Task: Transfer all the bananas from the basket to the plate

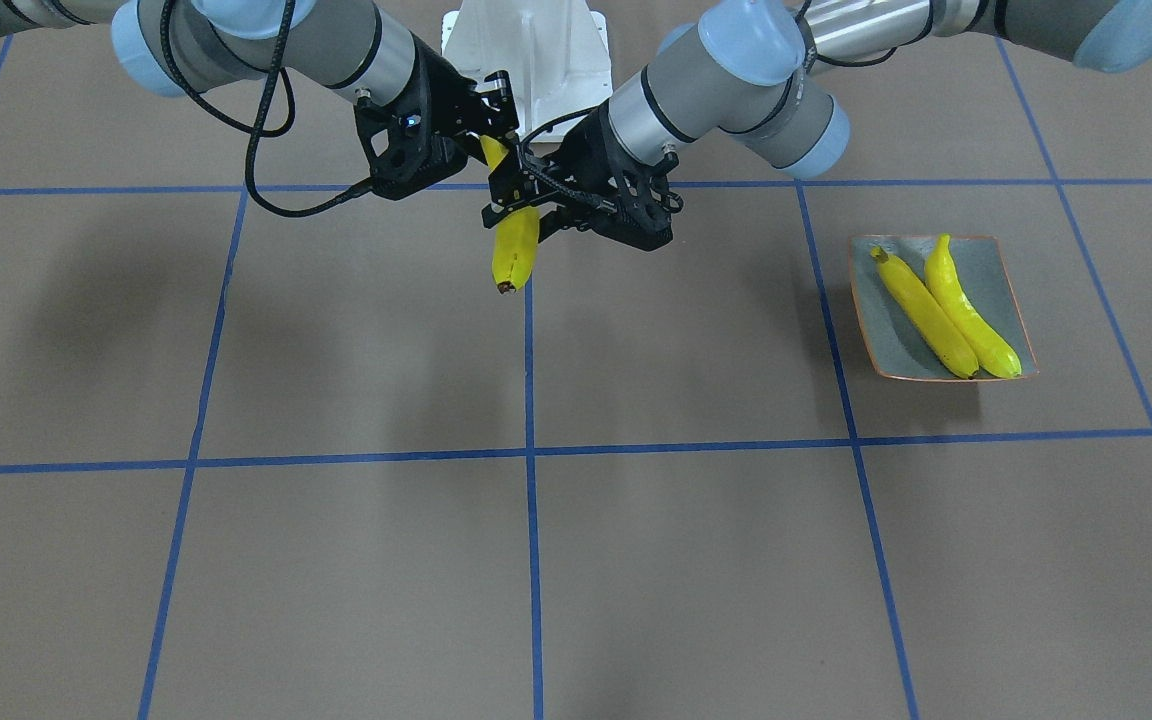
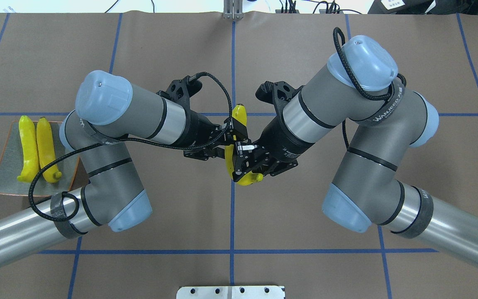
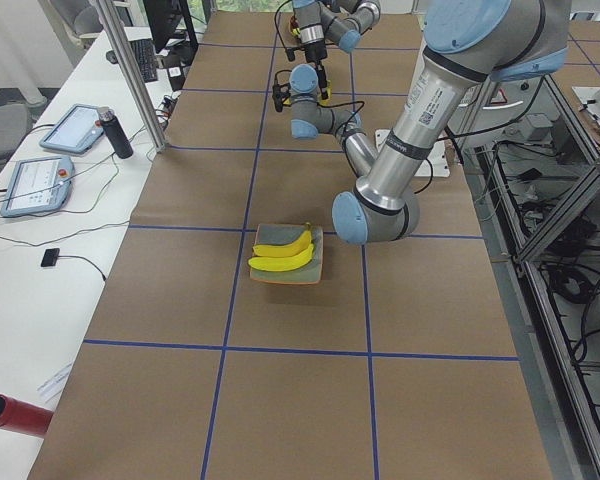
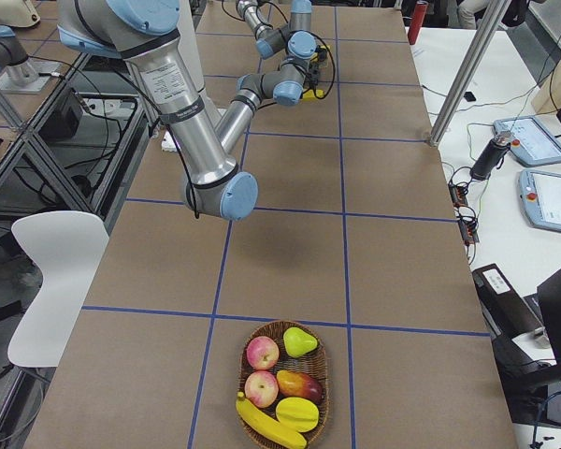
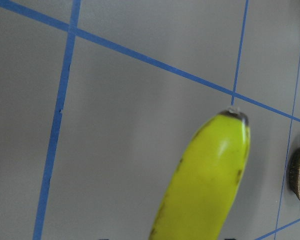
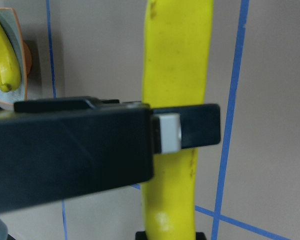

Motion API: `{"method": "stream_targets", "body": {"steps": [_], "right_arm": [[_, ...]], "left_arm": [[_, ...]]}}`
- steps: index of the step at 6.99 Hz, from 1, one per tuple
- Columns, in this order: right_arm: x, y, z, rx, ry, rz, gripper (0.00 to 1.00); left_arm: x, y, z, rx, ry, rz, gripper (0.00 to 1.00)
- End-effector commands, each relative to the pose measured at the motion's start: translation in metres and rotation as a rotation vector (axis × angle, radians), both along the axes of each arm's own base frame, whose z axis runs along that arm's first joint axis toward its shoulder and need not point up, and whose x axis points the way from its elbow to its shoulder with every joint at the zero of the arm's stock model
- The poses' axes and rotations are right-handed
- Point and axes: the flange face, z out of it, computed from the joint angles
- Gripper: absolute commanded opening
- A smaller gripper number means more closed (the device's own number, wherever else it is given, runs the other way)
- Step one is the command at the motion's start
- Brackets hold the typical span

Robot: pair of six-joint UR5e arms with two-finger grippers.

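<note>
While two bananas (image 1: 921, 312) lie on the plate (image 1: 988, 268), we see the left end effector (image 1: 524, 205) closing around a third banana that the right end effector (image 1: 494, 135) is clamping.

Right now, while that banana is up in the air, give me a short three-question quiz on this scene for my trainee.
1. How many bananas lie on the plate?
2. True or false: one banana lies in the basket beside other fruit.
3. The raised banana is: A) lying on the brown tabletop, B) held up in the air, C) set on the plate.

Key: 1. two. 2. true. 3. B.
</note>
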Motion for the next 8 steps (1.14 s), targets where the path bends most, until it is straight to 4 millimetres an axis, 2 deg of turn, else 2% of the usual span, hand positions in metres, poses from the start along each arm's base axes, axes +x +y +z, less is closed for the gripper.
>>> {"method": "stream_targets", "body": {"steps": [1, 2, 3, 4, 8], "right_arm": [[-0.001, 0.0022, 0.0111, 0.019, -0.019, -0.006, 0.0], [-0.0018, 0.0038, 0.0146, 0.024, -0.027, -0.009, 0.0], [-0.0035, 0.0057, 0.0146, 0.014, -0.025, -0.009, 0.56], [-0.0044, 0.0083, 0.0109, -0.036, -0.017, 0.002, 0.99], [0.0012, 0.008, 0.0059, -0.061, -0.023, 0.014, 1.0]], "left_arm": [[0.0035, 0.0026, 0.0055, -0.004, -0.009, 0.007, 0.0], [0.0034, 0.0027, 0.0054, -0.006, -0.011, 0.008, 0.0], [0.0035, 0.0029, 0.0094, -0.01, -0.018, 0.011, 0.0], [0.0038, 0.0029, 0.0097, -0.014, -0.02, 0.012, 0.0], [0.0037, 0.003, 0.0116, -0.013, -0.022, 0.012, 0.0]]}}
